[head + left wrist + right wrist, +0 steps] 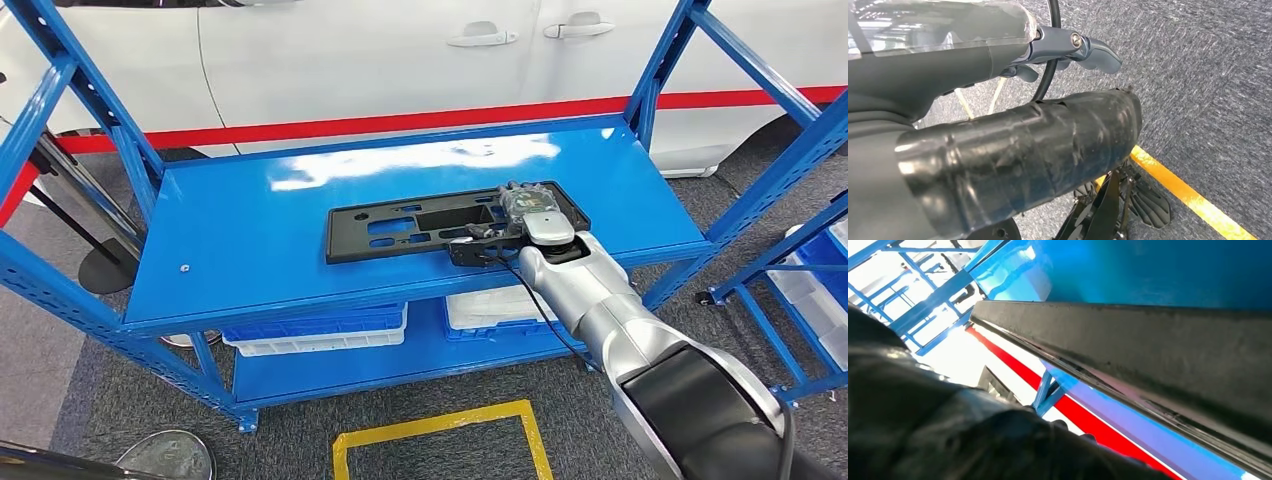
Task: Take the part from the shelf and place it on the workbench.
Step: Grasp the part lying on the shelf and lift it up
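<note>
Reaching over the blue shelf (230,230), my right hand (527,222) lies on the near right end of the black part (440,225), which lies flat on the top shelf board. I cannot tell whether the fingers have closed on it. I judge the grasp unconfirmed; lifting and placing on the workbench remain. My left hand (1068,47) hangs above the carpet with fingers open, holding nothing.

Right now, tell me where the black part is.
In the head view the black part lies flat on the blue shelf, right of centre, with the right robot hand at its right end.
</note>
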Robot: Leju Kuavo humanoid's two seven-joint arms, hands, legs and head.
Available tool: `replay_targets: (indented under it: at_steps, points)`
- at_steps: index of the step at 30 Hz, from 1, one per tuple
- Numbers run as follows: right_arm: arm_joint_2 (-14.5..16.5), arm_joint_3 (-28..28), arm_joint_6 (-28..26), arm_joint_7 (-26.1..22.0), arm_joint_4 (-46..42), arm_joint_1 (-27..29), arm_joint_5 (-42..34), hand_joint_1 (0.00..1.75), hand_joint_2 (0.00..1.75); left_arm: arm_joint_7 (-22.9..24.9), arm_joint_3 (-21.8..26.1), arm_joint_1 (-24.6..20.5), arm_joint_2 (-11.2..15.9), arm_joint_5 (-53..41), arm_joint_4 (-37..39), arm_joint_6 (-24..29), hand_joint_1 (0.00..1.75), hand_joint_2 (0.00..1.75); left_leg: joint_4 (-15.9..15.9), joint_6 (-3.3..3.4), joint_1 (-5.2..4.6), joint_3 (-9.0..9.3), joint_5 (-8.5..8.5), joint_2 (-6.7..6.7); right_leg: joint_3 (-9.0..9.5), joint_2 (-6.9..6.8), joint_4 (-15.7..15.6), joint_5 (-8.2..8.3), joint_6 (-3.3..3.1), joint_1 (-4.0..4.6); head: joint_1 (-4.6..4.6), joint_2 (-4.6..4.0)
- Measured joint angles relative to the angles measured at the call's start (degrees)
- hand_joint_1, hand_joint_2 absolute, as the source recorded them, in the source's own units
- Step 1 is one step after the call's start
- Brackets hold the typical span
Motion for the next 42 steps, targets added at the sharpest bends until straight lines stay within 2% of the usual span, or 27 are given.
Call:
replay_targets:
  at_steps: [42]
  points:
    - [-0.58,1.48,2.91,-0.93,0.0,1.46,-0.44,0.0,0.0,0.09,0.35,-0.02,0.34,-0.2,0.0,0.04,0.0,0.0,0.0,0.0,0.0,0.0,0.0,0.0,0.02,-0.01,0.0,0.0,0.0,0.01,0.0,-0.01]
